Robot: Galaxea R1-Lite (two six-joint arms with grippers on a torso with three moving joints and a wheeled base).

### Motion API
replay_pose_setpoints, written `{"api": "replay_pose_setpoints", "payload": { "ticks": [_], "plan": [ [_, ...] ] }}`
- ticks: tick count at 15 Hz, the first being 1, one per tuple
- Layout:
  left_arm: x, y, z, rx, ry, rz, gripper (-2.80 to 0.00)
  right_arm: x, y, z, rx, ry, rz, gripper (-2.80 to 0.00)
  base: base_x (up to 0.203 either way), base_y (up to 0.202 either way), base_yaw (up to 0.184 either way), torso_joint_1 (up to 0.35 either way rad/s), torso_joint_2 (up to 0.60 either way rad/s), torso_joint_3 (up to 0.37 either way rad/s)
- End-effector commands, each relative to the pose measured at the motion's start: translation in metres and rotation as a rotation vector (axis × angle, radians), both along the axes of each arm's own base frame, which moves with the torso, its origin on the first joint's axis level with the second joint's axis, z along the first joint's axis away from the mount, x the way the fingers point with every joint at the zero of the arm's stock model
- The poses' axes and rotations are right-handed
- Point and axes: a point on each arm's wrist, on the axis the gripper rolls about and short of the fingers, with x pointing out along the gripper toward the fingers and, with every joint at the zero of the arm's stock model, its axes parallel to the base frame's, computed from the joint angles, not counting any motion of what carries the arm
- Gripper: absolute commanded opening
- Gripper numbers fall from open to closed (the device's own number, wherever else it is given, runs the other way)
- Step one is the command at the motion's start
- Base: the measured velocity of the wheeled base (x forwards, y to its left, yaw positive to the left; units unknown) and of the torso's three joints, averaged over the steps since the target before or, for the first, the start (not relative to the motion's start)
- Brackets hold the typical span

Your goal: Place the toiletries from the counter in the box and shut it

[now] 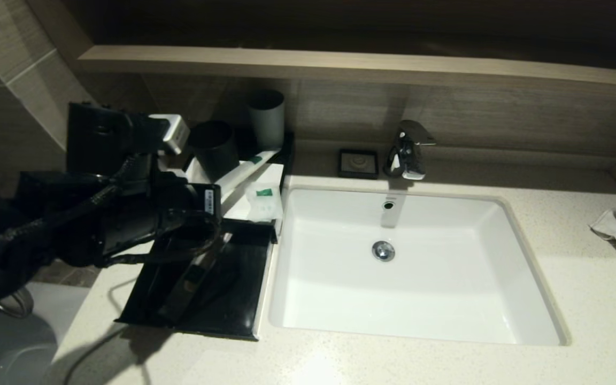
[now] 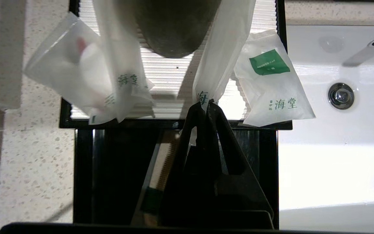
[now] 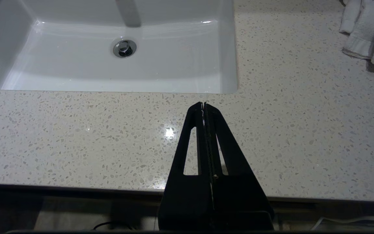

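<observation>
The long, translucent white plastic sachet with green lettering (image 2: pixel 211 65) lay across the white ribbed tray (image 2: pixel 170 73), its long axis running from the gripper away toward the dark grey cup (image 2: pixel 174 26) at the tray's far end. The left gripper (image 2: pixel 207 105) was closed on the near end of this sachet, just where the tray's black rim met the open black glossy box (image 2: pixel 115 175). The box lay on the gripper's own side of the tray, so the coming move looked like a short draw of the sachet along its length, back over the rim and into the box.

Also on the tray, a flat white sachet with a green label (image 2: pixel 273 81) lay between the held one and the white sink (image 1: pixel 415 267), overhanging the tray's rim. On the other side of the held sachet, two more translucent sachets (image 2: pixel 93 71) lay overlapped.

The left arm was much the nearer to the tray. The right gripper (image 3: pixel 204 107) hung with its fingers pressed together and empty over the speckled stone desk (image 3: pixel 76 136), on the sink's near side, well apart from the tray.
</observation>
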Motion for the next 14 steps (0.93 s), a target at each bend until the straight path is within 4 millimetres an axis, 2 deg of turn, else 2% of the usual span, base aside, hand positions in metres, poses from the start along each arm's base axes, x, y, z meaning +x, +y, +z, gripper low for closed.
{"api": "replay_pose_setpoints", "payload": {
  "ticks": [1,6,8,11,14],
  "plan": [
    [-0.022,0.013,0.018,-0.033,-0.060,0.003,-2.80,0.000,0.000,0.000,0.000,0.000,0.001,-2.80,0.000,0.000,0.000,0.000,0.00,0.000],
    [-0.064,0.036,0.038,-0.041,-0.075,0.003,-2.80,0.000,0.000,0.000,0.000,0.000,0.001,-2.80,0.000,0.000,0.000,0.000,0.00,0.000],
    [-0.083,0.046,0.035,-0.022,-0.039,0.001,-2.80,0.000,0.000,0.000,0.000,0.000,0.001,-2.80,0.000,0.000,0.000,0.000,0.00,0.000],
    [-0.100,0.056,0.029,-0.007,-0.012,0.001,-2.80,0.000,0.000,0.000,0.000,0.000,0.001,-2.80,0.000,0.000,0.000,0.000,0.00,0.000],
    [-0.140,0.078,0.026,-0.004,-0.002,-0.004,-2.80,0.000,0.000,0.000,0.000,0.000,0.001,-2.80,0.000,0.000,0.000,0.000,0.00,0.000]
  ]
}}
